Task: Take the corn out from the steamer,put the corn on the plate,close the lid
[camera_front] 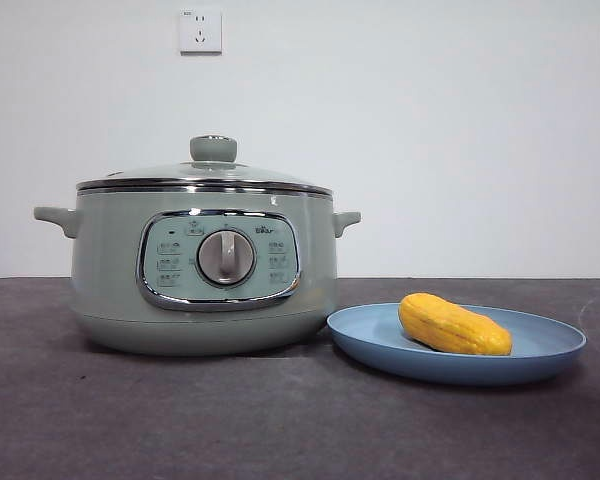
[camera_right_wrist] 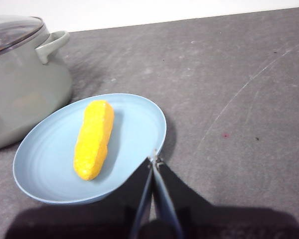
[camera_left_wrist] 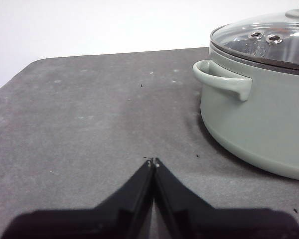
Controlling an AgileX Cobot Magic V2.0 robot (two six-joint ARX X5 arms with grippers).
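The pale green steamer (camera_front: 205, 270) stands on the dark table with its glass lid (camera_front: 205, 172) seated on the rim. To its right the yellow corn (camera_front: 453, 325) lies on the light-blue plate (camera_front: 550, 350). My left gripper (camera_left_wrist: 153, 162) is shut and empty, hovering over the bare table beside the steamer (camera_left_wrist: 261, 114) handle. My right gripper (camera_right_wrist: 154, 160) is shut and empty too, in the air short of the plate (camera_right_wrist: 45, 159). Neither arm shows in the front view.
A white wall with a power socket (camera_front: 200, 30) stands behind the table. Dark grey tabletop (camera_front: 280, 420) stretches in front of the steamer and plate.
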